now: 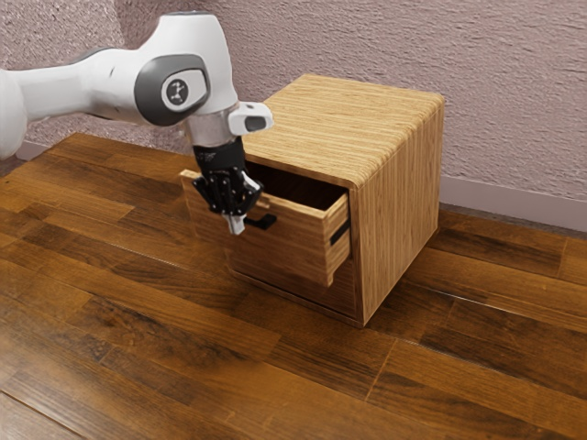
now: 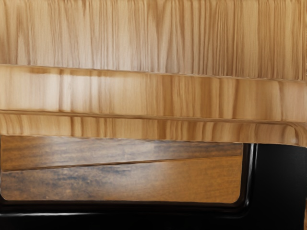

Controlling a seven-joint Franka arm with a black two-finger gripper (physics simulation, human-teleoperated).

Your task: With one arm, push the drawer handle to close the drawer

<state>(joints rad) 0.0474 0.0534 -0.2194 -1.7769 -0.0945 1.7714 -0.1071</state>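
In the exterior view my gripper (image 1: 236, 224) points down at the front of the wooden drawer (image 1: 298, 240), its fingertips together. The drawer stands partly pulled out of the cabinet, its dark inside visible behind the front panel. Just to the exterior view's right of the fingertips shows the black handle (image 1: 263, 223), partly covered by the gripper. Whether they touch, I cannot tell. The wrist view has the drawer's wood (image 2: 144, 93) running across, with the black handle (image 2: 124, 211) close under my hand and floor seen through its opening.
The wooden cabinet (image 1: 399, 197) stands on the plank floor (image 1: 183, 339), with a rough pinkish wall (image 1: 504, 110) and a pale baseboard (image 1: 514, 206) behind it. The cabinet's top (image 1: 339, 124) rises beside my hand, on the exterior view's right.
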